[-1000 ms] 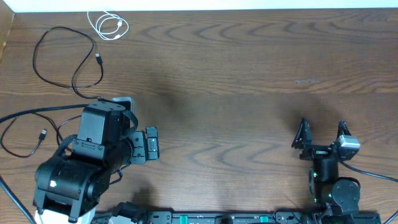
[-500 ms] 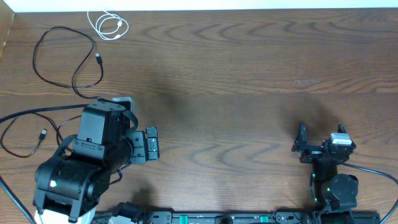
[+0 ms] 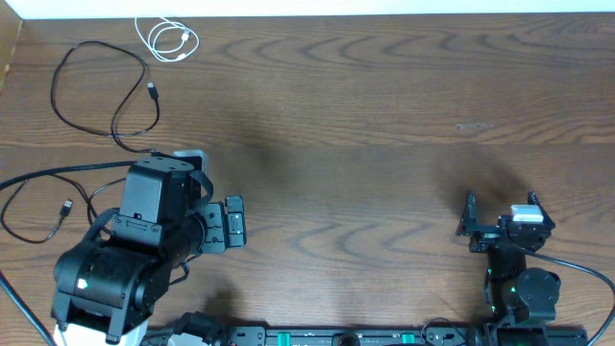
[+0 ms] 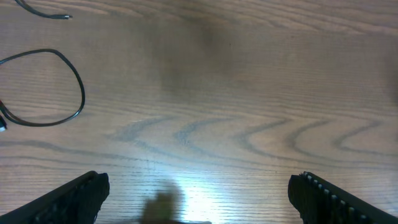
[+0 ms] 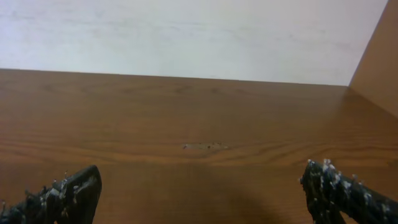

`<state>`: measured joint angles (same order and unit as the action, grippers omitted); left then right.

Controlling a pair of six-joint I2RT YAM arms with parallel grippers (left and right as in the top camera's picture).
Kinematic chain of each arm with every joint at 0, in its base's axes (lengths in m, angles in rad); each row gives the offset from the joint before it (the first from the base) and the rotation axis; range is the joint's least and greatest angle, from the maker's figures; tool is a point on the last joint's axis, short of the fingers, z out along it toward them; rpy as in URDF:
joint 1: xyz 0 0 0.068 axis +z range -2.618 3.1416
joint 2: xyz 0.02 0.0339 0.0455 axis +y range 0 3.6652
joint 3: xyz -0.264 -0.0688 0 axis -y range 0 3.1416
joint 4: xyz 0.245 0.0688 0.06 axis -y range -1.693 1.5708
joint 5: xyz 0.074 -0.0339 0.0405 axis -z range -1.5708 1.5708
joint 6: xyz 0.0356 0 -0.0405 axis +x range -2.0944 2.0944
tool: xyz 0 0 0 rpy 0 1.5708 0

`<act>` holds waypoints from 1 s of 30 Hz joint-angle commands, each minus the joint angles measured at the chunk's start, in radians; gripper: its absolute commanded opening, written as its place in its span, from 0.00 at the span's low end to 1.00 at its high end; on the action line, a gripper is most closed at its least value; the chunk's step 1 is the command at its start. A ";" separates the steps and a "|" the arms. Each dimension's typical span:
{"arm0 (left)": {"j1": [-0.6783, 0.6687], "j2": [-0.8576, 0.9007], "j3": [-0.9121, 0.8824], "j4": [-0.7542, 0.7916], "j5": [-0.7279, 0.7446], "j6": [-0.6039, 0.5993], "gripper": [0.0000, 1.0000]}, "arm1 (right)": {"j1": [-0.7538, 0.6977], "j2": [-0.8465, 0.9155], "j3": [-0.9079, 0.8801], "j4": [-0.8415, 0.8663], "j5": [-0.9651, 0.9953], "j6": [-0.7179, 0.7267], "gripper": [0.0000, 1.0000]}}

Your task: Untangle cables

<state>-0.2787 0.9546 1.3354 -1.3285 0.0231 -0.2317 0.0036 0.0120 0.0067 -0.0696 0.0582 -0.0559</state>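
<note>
- Left gripper (image 4: 199, 186), near edge, left side of the table (image 3: 384, 115): fingers spread wide, nothing between them. Bare wood and some black cable at the left show under it in the wrist view.
- Right gripper (image 3: 500, 211), near edge, right side: fingers also wide apart and empty, with open tabletop ahead up to the pale wall.
- Nearer black cable (image 3: 65, 206): just left of the left arm, in a loose curl with its plug end lying free. Part of it runs off the left edge.
- Farther black cable (image 3: 153, 90): one big open loop beyond the left arm. Its near bend comes close to the arm; cannot tell whether they touch.
- White cable (image 3: 168, 38): small coil by the far edge, left side, near the black loop but apart from it.
- All three cables lie on the left half, well apart from the right gripper.
</note>
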 commanded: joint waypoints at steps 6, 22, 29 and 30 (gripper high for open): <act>-0.004 0.000 -0.003 -0.003 -0.009 -0.002 0.98 | -0.007 -0.007 -0.002 -0.010 -0.028 0.063 0.99; -0.004 0.000 -0.003 -0.003 -0.009 -0.002 0.98 | 0.000 -0.007 -0.002 -0.005 -0.024 0.062 0.99; -0.004 0.000 -0.003 -0.003 -0.009 -0.002 0.98 | 0.000 -0.007 -0.002 -0.005 -0.024 0.063 0.99; -0.004 0.000 -0.003 -0.003 -0.009 -0.002 0.98 | 0.000 -0.007 -0.002 -0.006 -0.024 0.063 0.99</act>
<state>-0.2787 0.9546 1.3354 -1.3285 0.0231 -0.2317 0.0040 0.0120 0.0067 -0.0700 0.0406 -0.0074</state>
